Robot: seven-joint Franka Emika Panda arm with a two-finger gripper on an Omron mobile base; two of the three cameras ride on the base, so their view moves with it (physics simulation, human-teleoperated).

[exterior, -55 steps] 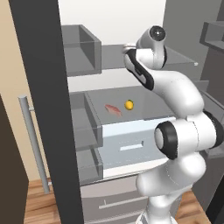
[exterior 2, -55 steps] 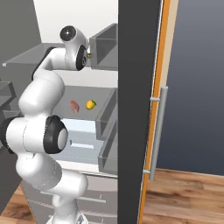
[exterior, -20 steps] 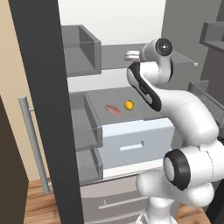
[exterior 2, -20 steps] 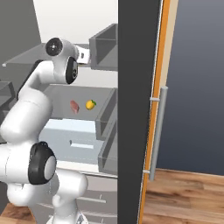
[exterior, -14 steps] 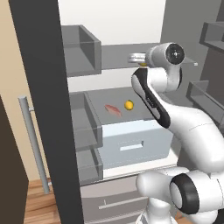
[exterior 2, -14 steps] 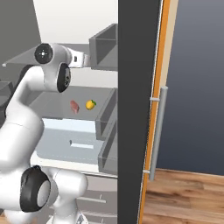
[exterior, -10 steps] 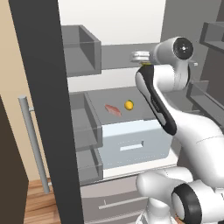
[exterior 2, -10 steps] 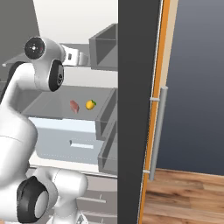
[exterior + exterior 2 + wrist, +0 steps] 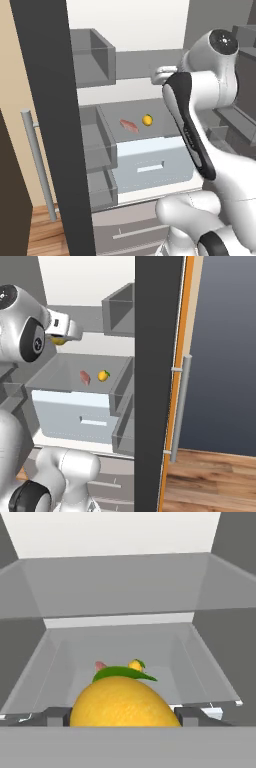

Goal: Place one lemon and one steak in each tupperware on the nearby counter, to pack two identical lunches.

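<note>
While the pincer (image 9: 120,714) grips a round yellow lemon (image 9: 122,704) | step: carrying it from the fridge | next: reach a tupperware.

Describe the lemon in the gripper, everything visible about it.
The held lemon is a smooth, bright-yellow rounded fruit with a green leafy tip on top. In the hand view it sits between the two dark fingertips, which press its sides, so the gripper is shut on it. It is off every surface, carried in front of the open fridge, above the grey shelf where a second lemon and a steak lie. In the right base view a yellow sliver shows under the gripper.
</note>
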